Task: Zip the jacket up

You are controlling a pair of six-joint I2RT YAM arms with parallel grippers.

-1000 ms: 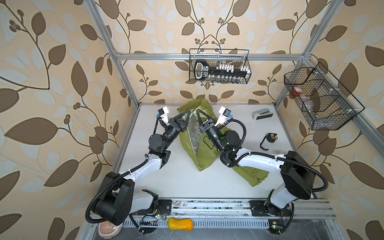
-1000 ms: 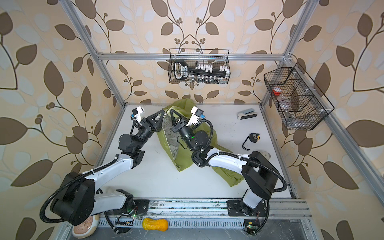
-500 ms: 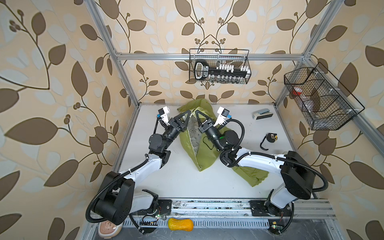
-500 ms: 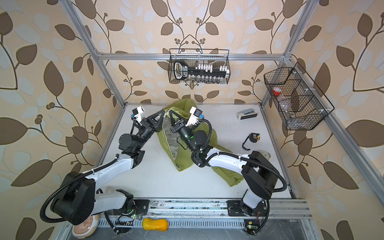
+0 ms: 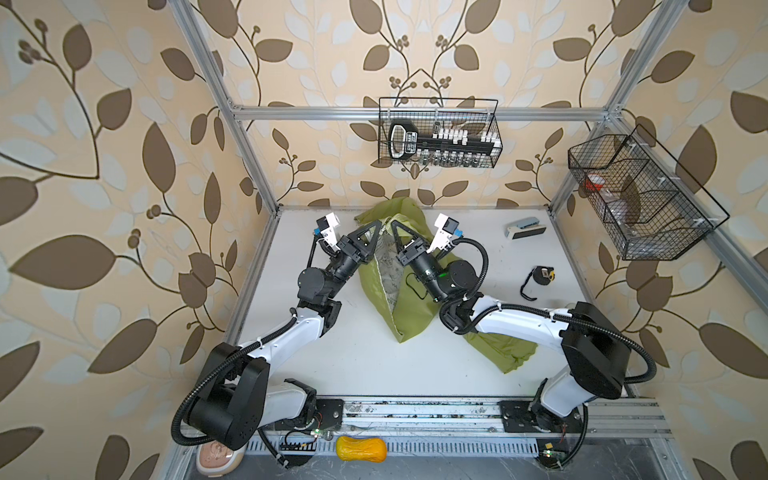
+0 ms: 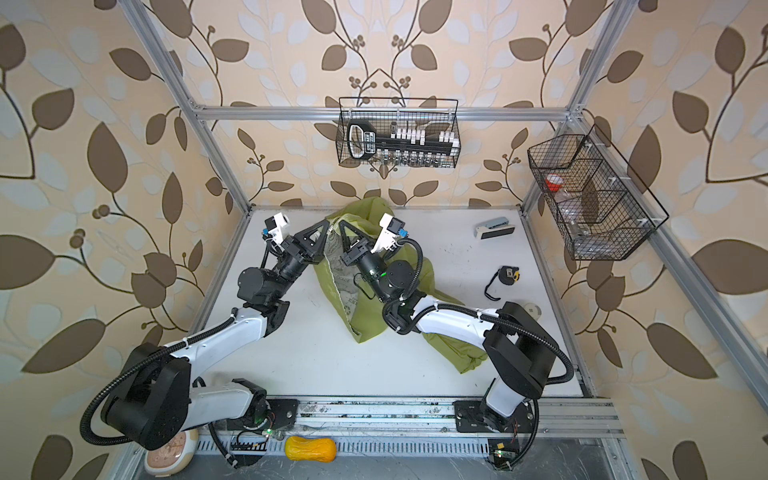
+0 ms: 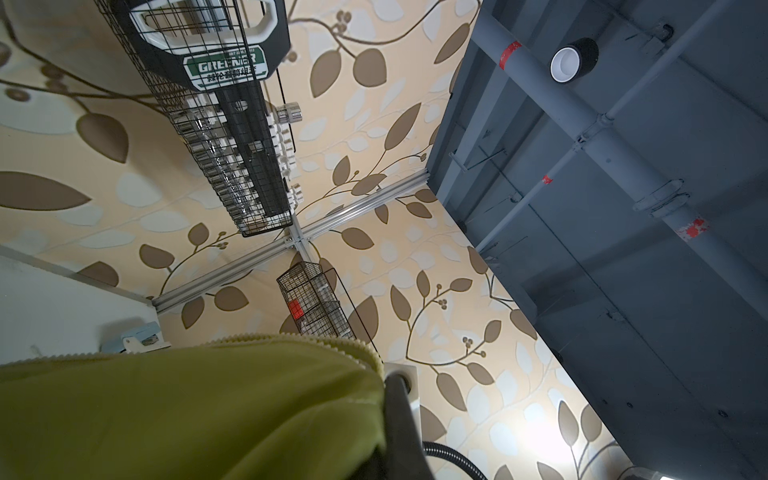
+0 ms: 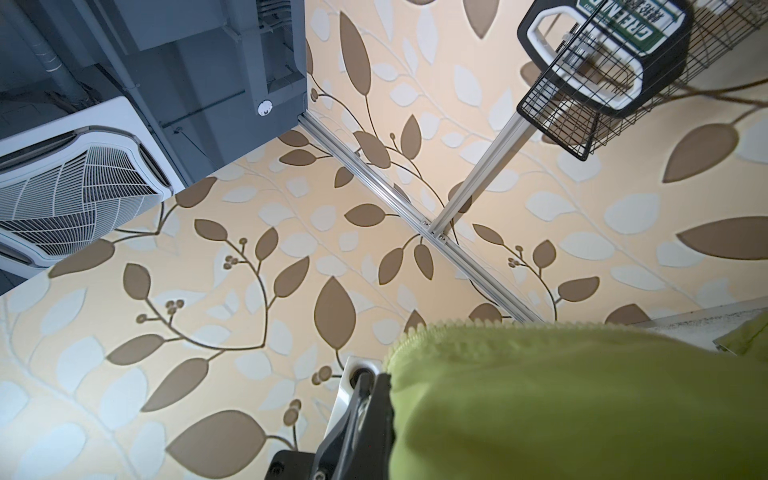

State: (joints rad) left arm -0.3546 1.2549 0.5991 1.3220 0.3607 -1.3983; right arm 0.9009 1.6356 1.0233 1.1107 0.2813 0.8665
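The olive-green jacket (image 5: 409,307) (image 6: 365,320) is lifted at its top end, and its lower part trails on the white table (image 5: 365,365). It hangs open down the front, with the printed white lining (image 5: 388,270) showing between the two edges. My left gripper (image 5: 379,224) (image 6: 328,224) is shut on the jacket's left front edge. My right gripper (image 5: 392,224) (image 6: 340,224) is shut on the right front edge, close beside it. In the left wrist view the green fabric (image 7: 187,415) with its pale zipper teeth (image 7: 291,338) covers the gripper (image 7: 388,376). The right wrist view shows the jacket (image 8: 561,395) against the gripper (image 8: 376,378).
A grey-white stapler-like item (image 5: 525,227) and a black tape measure (image 5: 540,276) lie on the table at the right. A wire basket (image 5: 438,133) hangs on the back wall, another wire basket (image 5: 636,199) on the right wall. An orange object (image 5: 360,454) lies below the front rail.
Almost nothing: my right gripper has shifted very slightly towards the left one, and both keep their hold on the jacket's edges.
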